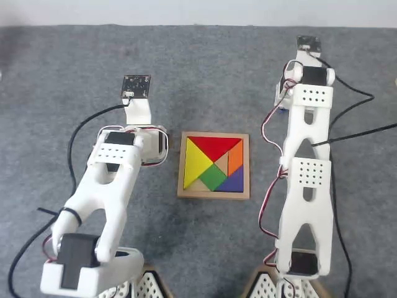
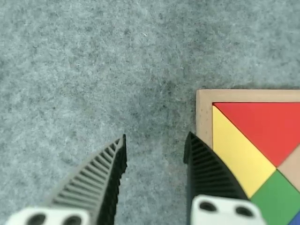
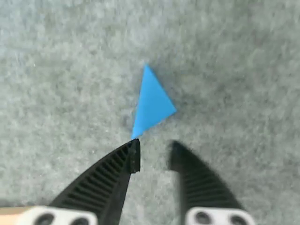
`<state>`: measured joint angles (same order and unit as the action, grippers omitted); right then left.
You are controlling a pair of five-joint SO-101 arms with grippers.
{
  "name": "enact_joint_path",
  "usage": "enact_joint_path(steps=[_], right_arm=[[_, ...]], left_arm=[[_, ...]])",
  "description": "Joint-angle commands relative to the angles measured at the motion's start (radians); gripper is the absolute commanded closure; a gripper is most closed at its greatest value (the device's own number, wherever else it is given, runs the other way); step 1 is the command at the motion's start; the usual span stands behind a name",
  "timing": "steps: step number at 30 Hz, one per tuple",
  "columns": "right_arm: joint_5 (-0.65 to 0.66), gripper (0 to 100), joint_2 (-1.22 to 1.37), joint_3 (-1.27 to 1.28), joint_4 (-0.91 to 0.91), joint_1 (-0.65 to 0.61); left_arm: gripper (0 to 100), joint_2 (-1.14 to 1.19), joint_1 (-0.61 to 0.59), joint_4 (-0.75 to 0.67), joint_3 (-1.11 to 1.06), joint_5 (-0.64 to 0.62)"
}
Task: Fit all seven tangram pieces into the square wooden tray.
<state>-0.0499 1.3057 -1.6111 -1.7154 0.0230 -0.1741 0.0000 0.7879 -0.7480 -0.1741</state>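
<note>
The square wooden tray [image 1: 182,166] lies mid-table, holding a red triangle [image 1: 214,148], yellow triangle [image 1: 197,162], orange piece [image 1: 236,160], green square [image 1: 213,177] and purple triangle [image 1: 233,182]; two wood-coloured patches sit among them. My left gripper [image 1: 162,144] hangs open over the carpet just beside the tray's far left corner [image 2: 204,112], with nothing between its fingers [image 2: 112,164]. A light blue triangle [image 3: 152,103] lies flat on the carpet right of the tray. My right gripper [image 3: 154,144] is open above it, fingertips just short of its near point.
Grey carpet covers the whole table. Both arm bases stand at the near edge, with cables trailing beside each arm. The right arm [image 1: 307,155] stretches along the tray's right side.
</note>
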Motion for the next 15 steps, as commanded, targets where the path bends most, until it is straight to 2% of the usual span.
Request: enact_joint_path(steps=[1,5,10,15], right_arm=[[-0.029,75.0,-0.047,-0.046,0.039,-0.016],[-0.028,75.0,-0.016,-0.046,0.107,-0.038],[-0.021,75.0,0.102,-0.048,0.312,-0.033],[-0.020,75.0,0.137,-0.048,0.337,-0.030]], left_arm=[[80,-0.046,0.000,-0.014,0.022,0.008],[80,-0.048,0.000,-0.014,0.022,0.008],[80,-0.044,0.000,-0.014,0.022,0.008],[80,-0.043,0.000,-0.014,0.022,0.008]])
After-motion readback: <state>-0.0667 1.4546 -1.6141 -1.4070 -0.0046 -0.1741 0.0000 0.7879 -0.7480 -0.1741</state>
